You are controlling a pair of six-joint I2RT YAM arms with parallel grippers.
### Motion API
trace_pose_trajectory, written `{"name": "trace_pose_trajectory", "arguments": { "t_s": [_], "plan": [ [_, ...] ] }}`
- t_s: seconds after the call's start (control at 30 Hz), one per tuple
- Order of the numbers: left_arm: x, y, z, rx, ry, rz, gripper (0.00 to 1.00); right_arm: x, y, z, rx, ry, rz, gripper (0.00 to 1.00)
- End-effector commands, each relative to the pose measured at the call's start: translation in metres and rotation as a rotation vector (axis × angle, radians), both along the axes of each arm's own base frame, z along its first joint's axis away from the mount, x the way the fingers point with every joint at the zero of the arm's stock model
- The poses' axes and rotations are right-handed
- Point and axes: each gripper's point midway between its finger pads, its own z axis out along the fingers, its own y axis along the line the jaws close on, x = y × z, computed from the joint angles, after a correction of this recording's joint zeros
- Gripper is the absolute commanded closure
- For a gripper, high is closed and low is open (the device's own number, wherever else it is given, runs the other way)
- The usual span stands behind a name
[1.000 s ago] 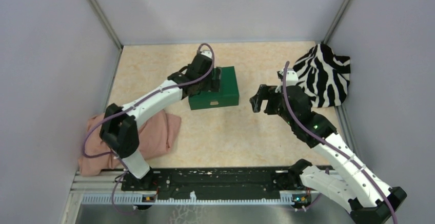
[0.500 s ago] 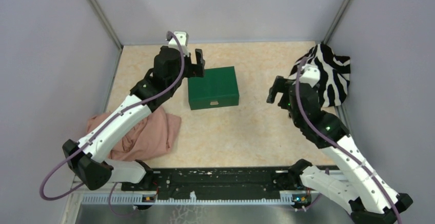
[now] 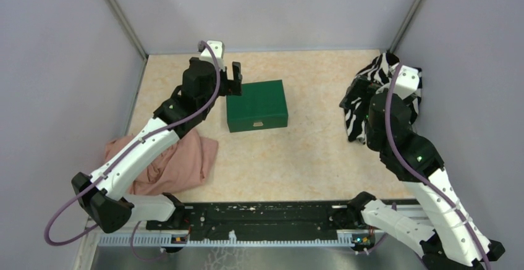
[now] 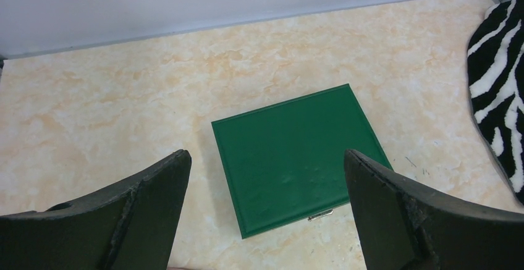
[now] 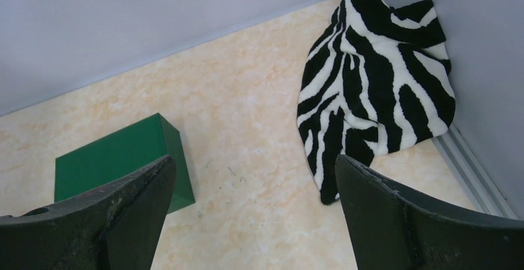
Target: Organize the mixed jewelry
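Note:
The green box (image 3: 257, 105) stands closed on the table's middle, its small metal clasp (image 4: 320, 215) facing the near side. It also shows in the left wrist view (image 4: 296, 156) and in the right wrist view (image 5: 114, 162). No gold pieces, wire hoop or compartment tray are in view. My left gripper (image 4: 266, 159) is open and empty, held above the box's far left corner (image 3: 233, 80). My right gripper (image 5: 253, 165) is open and empty, held high over bare table between the box and the zebra cloth.
A zebra-striped cloth (image 3: 398, 75) lies in the far right corner, also in the right wrist view (image 5: 377, 78). A pink cloth (image 3: 179, 159) lies at the near left under the left arm. Grey walls enclose the table. A black rail (image 3: 259, 214) runs along the near edge.
My left gripper has lifted off the box and drawn back up and left. My right arm has swung right and risen toward the zebra cloth.

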Motion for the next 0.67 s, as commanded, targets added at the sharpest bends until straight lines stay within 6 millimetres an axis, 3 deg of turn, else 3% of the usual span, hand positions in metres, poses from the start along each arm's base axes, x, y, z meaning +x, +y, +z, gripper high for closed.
{"name": "trace_pose_trajectory", "arguments": {
  "t_s": [0.0, 0.63],
  "plan": [
    [0.0, -0.002, 0.009, -0.005, -0.02, -0.015, 0.01, 0.003, 0.001, -0.008, -0.018, 0.019, -0.002, 0.01],
    [-0.002, -0.008, 0.003, -0.017, 0.01, -0.043, 0.01, 0.015, 0.016, -0.011, -0.029, 0.009, 0.047, 0.01]
  ]
}}
